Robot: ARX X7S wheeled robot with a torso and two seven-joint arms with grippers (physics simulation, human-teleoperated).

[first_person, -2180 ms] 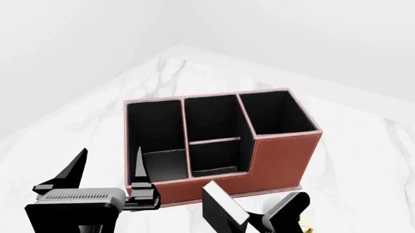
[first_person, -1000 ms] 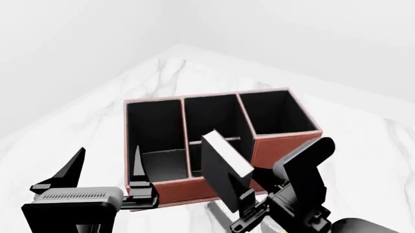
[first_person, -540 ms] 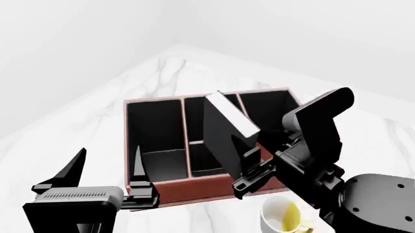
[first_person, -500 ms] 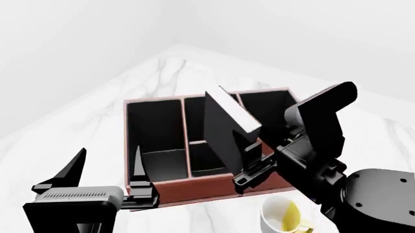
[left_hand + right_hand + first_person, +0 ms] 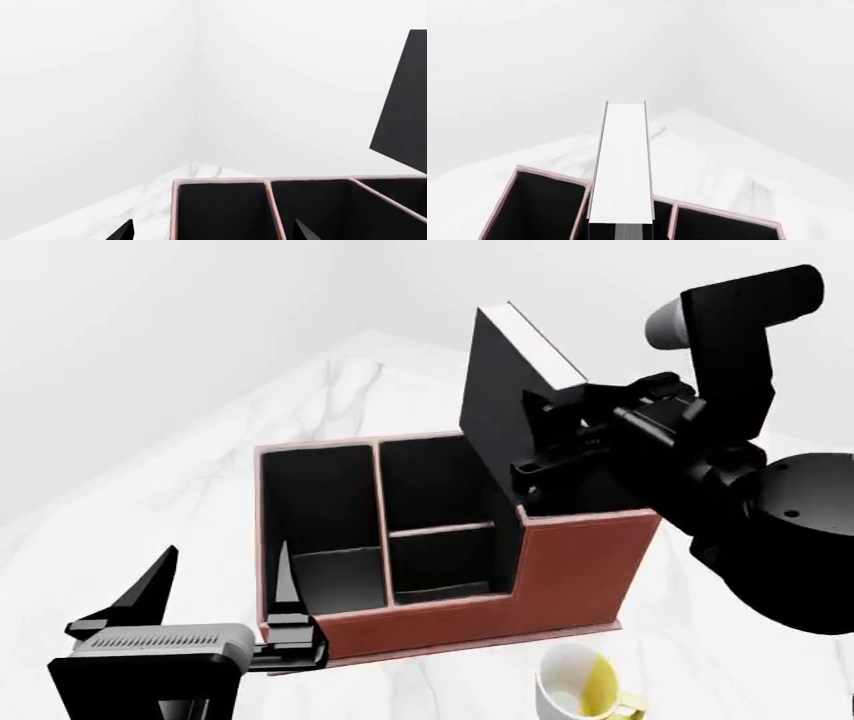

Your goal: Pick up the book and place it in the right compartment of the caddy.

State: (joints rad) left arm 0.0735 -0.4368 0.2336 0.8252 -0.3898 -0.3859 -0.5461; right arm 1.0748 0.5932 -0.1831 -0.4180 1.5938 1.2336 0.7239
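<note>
My right gripper [image 5: 545, 430] is shut on the black book [image 5: 501, 405], whose white page edges face up. It holds the book tilted in the air above the caddy [image 5: 574, 560], over the wall between the middle section and the right compartment [image 5: 587, 495]. In the right wrist view the book's white page edge [image 5: 622, 165] runs straight ahead of the jaws, above the caddy's rims [image 5: 674, 220]. My left gripper [image 5: 214, 600] is open and empty, low at the caddy's front left corner. In the left wrist view the caddy [image 5: 267, 187] and a corner of the book [image 5: 403, 105] show.
A white-and-yellow mug [image 5: 587, 690] stands on the white marble table [image 5: 334, 400] just in front of the caddy's right half. The caddy's long left section [image 5: 320, 530] and divided middle section [image 5: 441, 530] are open and black inside. The table's corner lies behind the caddy.
My right gripper has lifted the book from low in front of the caddy up and back to above the caddy's right half. The mug has come into view. The left arm has not moved.
</note>
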